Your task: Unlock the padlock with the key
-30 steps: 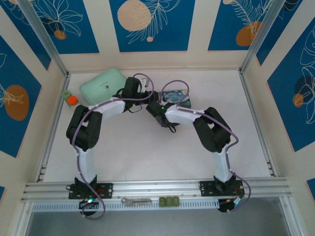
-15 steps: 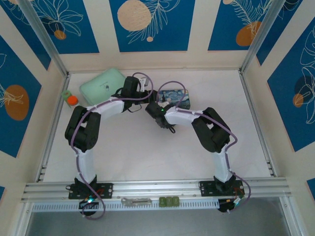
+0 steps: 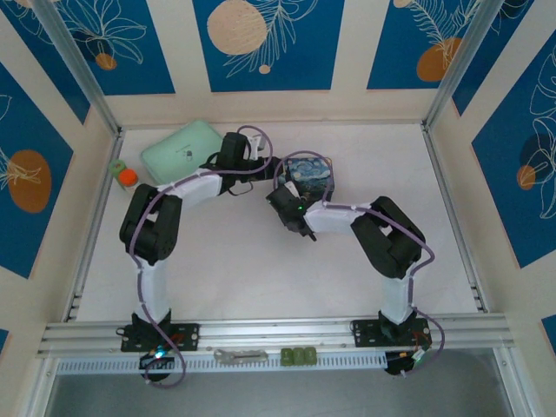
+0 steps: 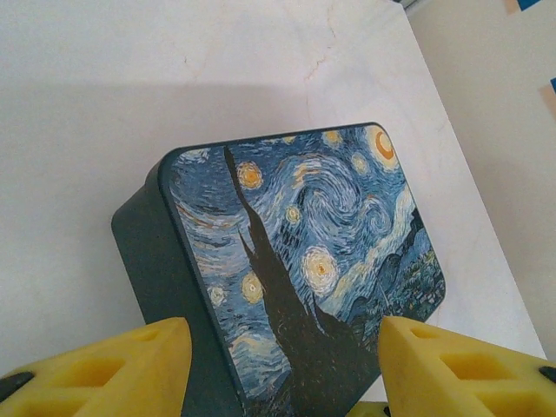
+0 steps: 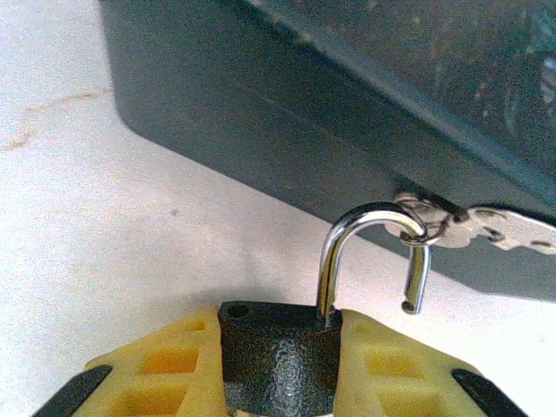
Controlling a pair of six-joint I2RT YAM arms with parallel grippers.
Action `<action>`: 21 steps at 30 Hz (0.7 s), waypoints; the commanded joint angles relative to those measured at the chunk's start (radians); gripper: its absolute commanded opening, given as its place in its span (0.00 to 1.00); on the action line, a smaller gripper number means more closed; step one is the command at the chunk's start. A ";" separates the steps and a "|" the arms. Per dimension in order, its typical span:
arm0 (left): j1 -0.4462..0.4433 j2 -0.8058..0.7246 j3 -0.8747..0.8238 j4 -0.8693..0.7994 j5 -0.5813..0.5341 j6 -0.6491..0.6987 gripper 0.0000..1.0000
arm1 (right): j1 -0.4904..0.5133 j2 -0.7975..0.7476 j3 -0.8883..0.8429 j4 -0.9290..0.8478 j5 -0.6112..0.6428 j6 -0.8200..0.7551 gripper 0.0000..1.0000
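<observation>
Right gripper: the right gripper (image 5: 278, 343) has its yellow fingers (image 5: 148, 373) closed tight on the dark body of the padlock (image 5: 276, 373), low at the tin's side wall.
Padlock: its silvery shackle (image 5: 347, 234) stands sprung, the free leg hanging clear of the body. The curve is hooked through a small metal loop (image 5: 408, 221) on the blue starry-night tin (image 5: 304, 104).
Key: a flat silvery piece (image 5: 508, 230) lies against the tin beside the loop. Whether this is the key or the tin's latch cannot be told.
Left gripper: the left gripper (image 4: 282, 365) has its fingers spread wide, with the tin's near corner between them. Whether the pads press on the tin cannot be told.
Tin: it sits on the white table (image 3: 261, 278), far centre.
Progress, as a judgement: the lock looks already released but not yet unhooked.
Risk, dragging: pulling straight back would probably catch the hooked shackle on the loop and haul the tin along, more so if the left gripper is not bracing it.
Risk, relocking: pushing the body toward the tin could press the free leg back into its hole.
Risk, slip: the grip sits on a small body, so a twist to unhook may turn it out of the pads.
</observation>
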 commanded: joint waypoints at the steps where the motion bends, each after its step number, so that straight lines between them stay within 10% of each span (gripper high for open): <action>1: 0.007 0.025 0.022 -0.021 0.033 -0.014 0.59 | -0.005 -0.037 -0.032 0.185 -0.085 -0.141 0.00; 21: 0.039 -0.018 -0.032 -0.018 0.009 -0.016 0.59 | -0.073 -0.135 -0.145 0.579 -0.400 -0.276 0.00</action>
